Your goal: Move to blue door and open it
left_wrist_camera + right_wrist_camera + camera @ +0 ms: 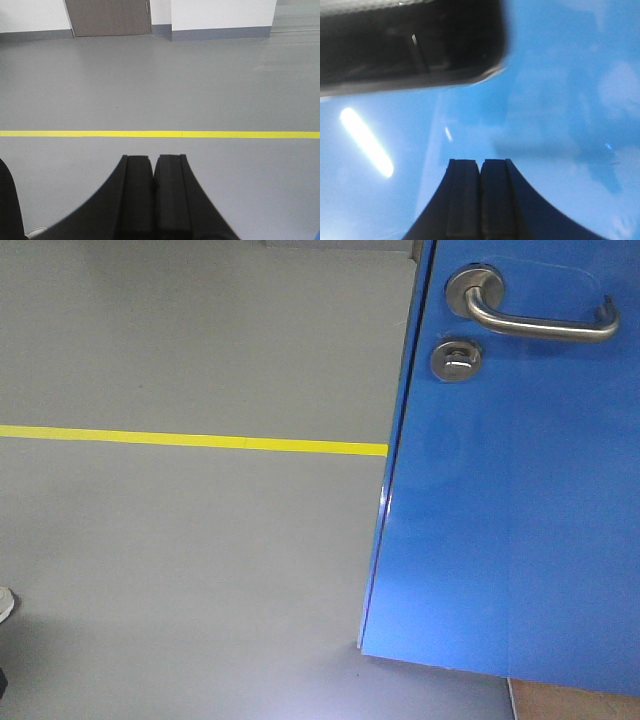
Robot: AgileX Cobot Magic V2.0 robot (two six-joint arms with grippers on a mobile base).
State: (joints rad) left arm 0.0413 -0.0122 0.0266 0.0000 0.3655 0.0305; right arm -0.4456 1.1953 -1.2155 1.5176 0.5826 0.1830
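The blue door (510,520) fills the right half of the front view, its free edge swung out over the grey floor. High on it sit a silver lever handle (540,318) and a round lock (456,359). Neither gripper shows in the front view. My left gripper (153,161) is shut with nothing in it and points over the floor toward a yellow line. My right gripper (480,164) is shut and empty, very close to the glossy blue door (555,90). A blurred dark rounded shape (410,40) sits at the top left of the right wrist view.
A yellow tape line (190,440) crosses the grey floor. Far ahead in the left wrist view stand a white wall (222,12) with a grey skirting and a brown door (107,16). A white shoe tip (5,602) shows at the left edge.
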